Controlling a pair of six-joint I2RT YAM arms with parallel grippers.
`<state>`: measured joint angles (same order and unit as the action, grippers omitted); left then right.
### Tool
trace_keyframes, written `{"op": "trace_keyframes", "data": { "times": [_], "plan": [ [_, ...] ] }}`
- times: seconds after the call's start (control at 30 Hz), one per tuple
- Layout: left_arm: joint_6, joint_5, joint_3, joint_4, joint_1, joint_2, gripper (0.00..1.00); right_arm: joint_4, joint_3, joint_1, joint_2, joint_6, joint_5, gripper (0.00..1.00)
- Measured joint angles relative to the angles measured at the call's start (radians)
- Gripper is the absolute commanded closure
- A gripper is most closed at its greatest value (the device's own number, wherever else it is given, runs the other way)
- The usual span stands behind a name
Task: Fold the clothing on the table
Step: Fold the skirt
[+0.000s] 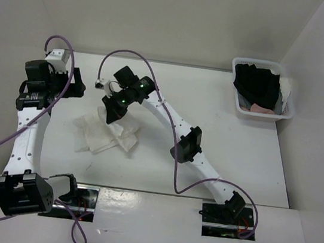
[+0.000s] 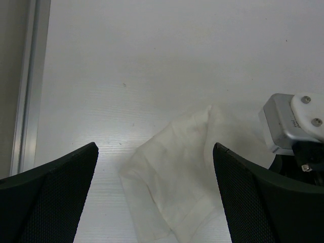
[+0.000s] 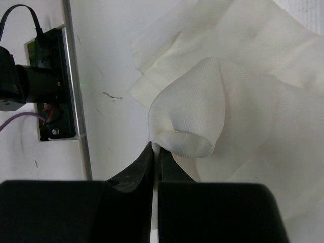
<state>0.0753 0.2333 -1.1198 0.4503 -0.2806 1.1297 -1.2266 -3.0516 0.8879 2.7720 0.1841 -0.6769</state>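
Right gripper (image 3: 156, 147) is clamped tight on a rolled lip of the clothing (image 3: 243, 91), with the rest bunched just past its tips on the table (image 3: 111, 66). It looks feather-light, sheer and floppy, so I'd guess it sags and slides. Best to grab edges or corners. Left gripper (image 2: 154, 148) hangs spread wide with nothing in it, and a cloth corner lies between and beyond its jaws.

A plastic bin (image 1: 260, 117) holds a black garment (image 1: 256, 86) and pink cloth (image 1: 260, 110).

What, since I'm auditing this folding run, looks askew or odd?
The clothing lies rumpled on the table, one edge bunched into a loop pinched by the shut right gripper. Nothing looks spilled or damaged.
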Motion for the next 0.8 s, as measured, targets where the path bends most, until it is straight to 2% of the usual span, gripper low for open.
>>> {"op": "trace_keyframes", "data": {
  "times": [0.23,0.37,0.63,0.8],
  "plan": [
    [-0.021,0.0,0.003,0.005,-0.004,-0.002,0.0,-0.001,0.001,-0.052,0.0,-0.019,0.062,1.0],
    [-0.04,0.0,0.004,0.006,-0.004,-0.002,0.0,0.003,0.032,-0.188,-0.006,-0.037,0.124,1.0],
    [-0.05,0.013,0.003,0.015,-0.004,-0.002,0.0,-0.021,0.199,-0.518,-0.101,-0.042,0.255,1.0],
    [-0.05,0.031,0.003,0.021,-0.004,0.004,0.0,-0.037,0.246,-0.56,-0.22,-0.037,0.322,1.0]
  ]
}}
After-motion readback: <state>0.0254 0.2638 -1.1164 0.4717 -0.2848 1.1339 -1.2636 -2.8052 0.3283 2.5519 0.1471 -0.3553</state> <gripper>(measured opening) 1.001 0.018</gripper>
